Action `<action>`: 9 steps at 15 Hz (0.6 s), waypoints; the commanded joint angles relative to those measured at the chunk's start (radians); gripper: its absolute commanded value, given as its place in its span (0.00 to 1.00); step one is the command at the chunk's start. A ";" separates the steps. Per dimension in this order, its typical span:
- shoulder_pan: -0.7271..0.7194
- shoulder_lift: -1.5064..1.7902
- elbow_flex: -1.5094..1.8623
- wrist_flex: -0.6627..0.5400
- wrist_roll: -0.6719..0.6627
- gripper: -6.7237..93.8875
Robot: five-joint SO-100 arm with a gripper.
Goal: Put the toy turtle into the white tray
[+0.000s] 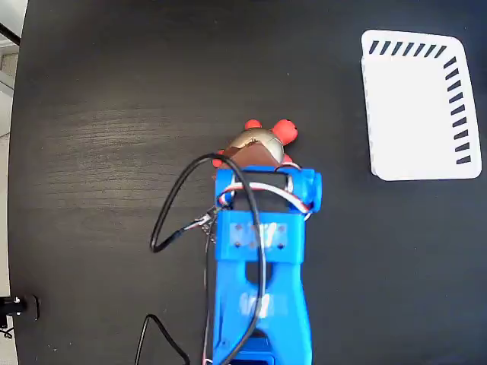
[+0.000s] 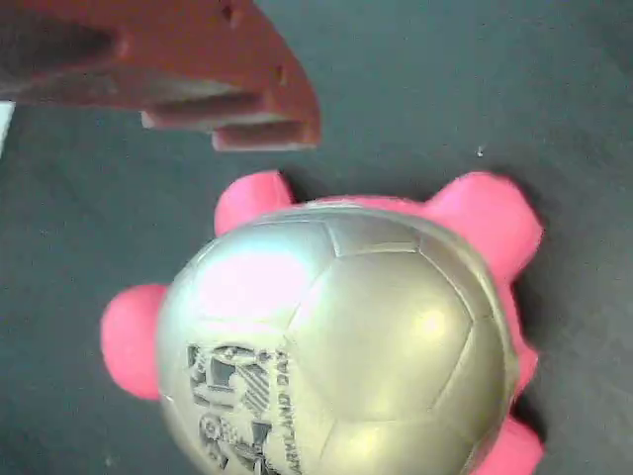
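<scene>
The toy turtle sits on the black bench, well apart from the white tray. We judge its glossy domed shell slippery and light, best gripped low across its sides. Our pincer hovers above it; its spread we cannot tell.

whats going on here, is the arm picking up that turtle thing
It looks that way, but no grip shows yet. The blue arm's gripper hangs right over the toy turtle, which sits on the black table. In the wrist view one red finger is above the shell, not touching it. The white tray lies empty, far to the right.
</scene>
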 commanded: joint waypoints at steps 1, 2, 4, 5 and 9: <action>0.020 -0.026 -0.080 -0.009 -0.031 0.60; 0.021 -0.055 -0.106 -0.023 -0.034 0.60; 0.028 -0.086 -0.143 -0.035 -0.034 0.60; 0.031 -0.100 -0.152 -0.035 -0.041 0.60; 0.031 -0.215 -0.178 -0.081 -0.080 0.60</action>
